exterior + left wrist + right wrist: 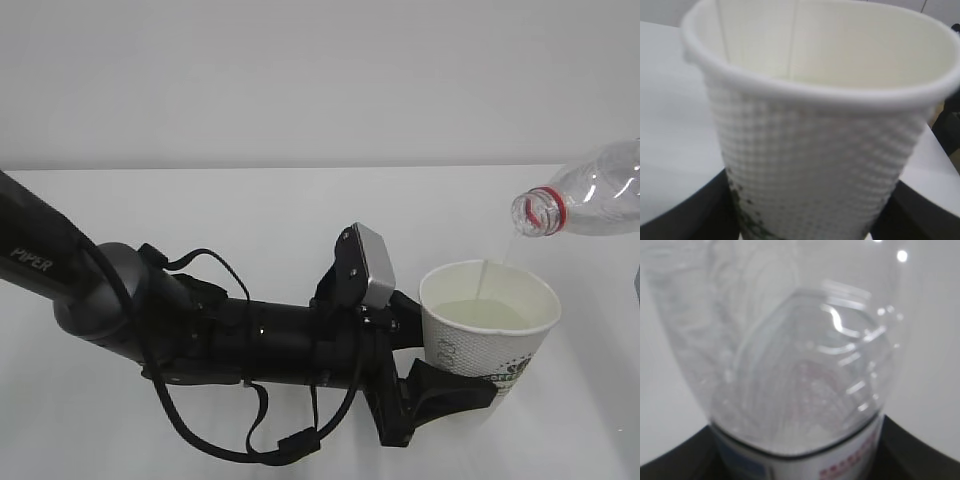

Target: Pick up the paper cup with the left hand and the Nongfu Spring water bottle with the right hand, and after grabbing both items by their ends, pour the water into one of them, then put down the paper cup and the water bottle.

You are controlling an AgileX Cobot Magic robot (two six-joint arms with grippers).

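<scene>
The white paper cup (490,335) with green lettering is held upright off the table, my left gripper (455,352) shut on its lower part. In the left wrist view the cup (815,145) fills the frame, with black fingers (685,217) on both sides of its base. The clear Nongfu Spring water bottle (592,188), capless with a red neck ring, lies tilted at the upper right, mouth down-left over the cup. A thin stream of water (484,278) falls into a pale pool (485,315) inside. My right gripper (800,467) is shut on the bottle (800,365) at its label end.
The PIPER arm (90,290) with loose black cables (250,440) stretches from the left across the white table (250,210). A plain white wall stands behind. A dark object (637,285) shows at the right edge.
</scene>
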